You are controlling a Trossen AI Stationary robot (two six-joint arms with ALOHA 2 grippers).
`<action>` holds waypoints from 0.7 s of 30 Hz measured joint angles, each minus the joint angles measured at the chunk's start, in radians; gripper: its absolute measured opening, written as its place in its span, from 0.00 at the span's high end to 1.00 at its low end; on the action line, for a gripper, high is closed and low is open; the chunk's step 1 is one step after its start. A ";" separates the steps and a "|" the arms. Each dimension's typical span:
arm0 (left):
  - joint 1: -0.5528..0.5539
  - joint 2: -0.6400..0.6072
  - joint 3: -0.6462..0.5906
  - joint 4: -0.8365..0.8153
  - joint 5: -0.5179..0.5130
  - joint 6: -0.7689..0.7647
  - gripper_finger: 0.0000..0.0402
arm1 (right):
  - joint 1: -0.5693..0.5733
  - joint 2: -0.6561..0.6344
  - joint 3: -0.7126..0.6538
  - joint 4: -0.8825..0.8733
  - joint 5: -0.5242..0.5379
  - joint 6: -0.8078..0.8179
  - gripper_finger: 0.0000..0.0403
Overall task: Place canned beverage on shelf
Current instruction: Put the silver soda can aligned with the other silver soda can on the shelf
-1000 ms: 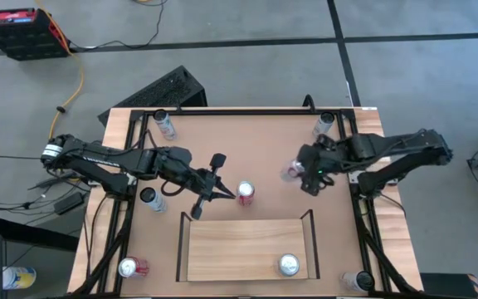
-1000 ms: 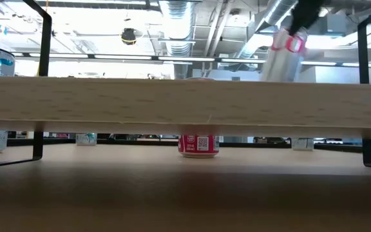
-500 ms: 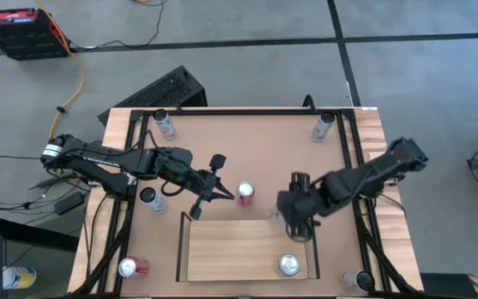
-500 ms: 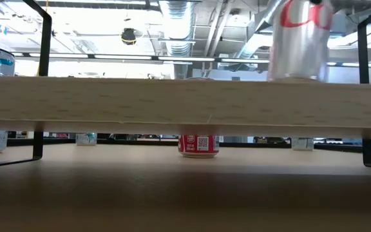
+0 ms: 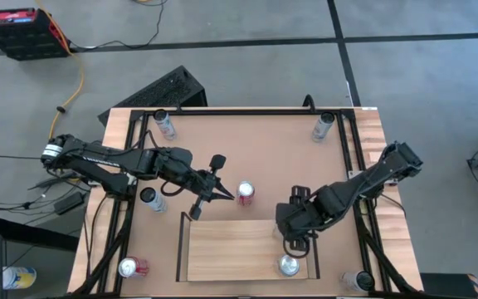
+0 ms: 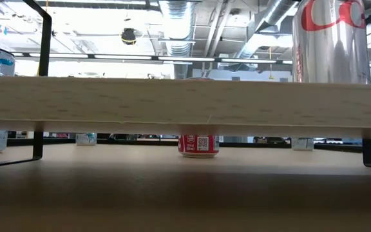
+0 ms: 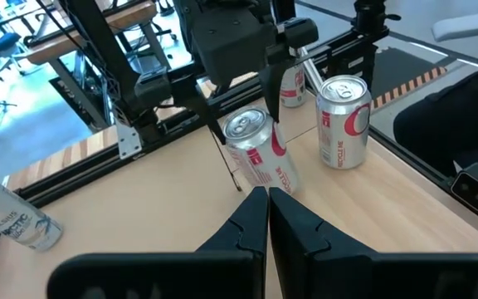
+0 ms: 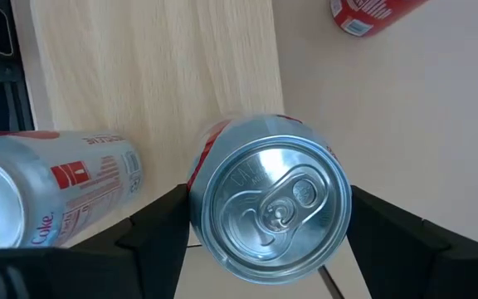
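Silver-and-red can (image 8: 270, 206) is clamped upright between the spread fingers of the right gripper (image 5: 293, 230), above the right end of the pale wood shelf (image 5: 231, 249). A second silver can (image 5: 288, 265) is seen on the shelf just beside it. The left gripper (image 5: 222, 193), fingers closed and empty, is parked near a red can (image 5: 246, 192) on the table (image 5: 256, 141).

Shelf (image 5: 222, 249) on table (image 5: 264, 141); silver can (image 5: 288, 265) on shelf; cans on table.

One shelf (image 5: 231, 249) and eight cans (image 5: 246, 193) at the table (image 5: 264, 149), two over the shelf.
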 joint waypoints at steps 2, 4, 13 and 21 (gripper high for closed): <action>0.000 0.000 0.000 0.000 0.000 0.000 1.00 | 0.001 0.000 0.000 -0.001 -0.001 0.015 0.24; 0.000 0.000 0.000 0.000 0.000 -0.001 1.00 | 0.010 0.000 0.000 0.000 0.000 0.032 0.24; 0.000 0.000 0.000 0.000 0.001 -0.002 1.00 | 0.050 0.037 0.000 0.024 0.000 0.043 0.22; 0.000 0.000 0.000 0.002 0.002 -0.001 1.00 | 0.044 0.058 0.005 0.011 0.015 0.041 0.22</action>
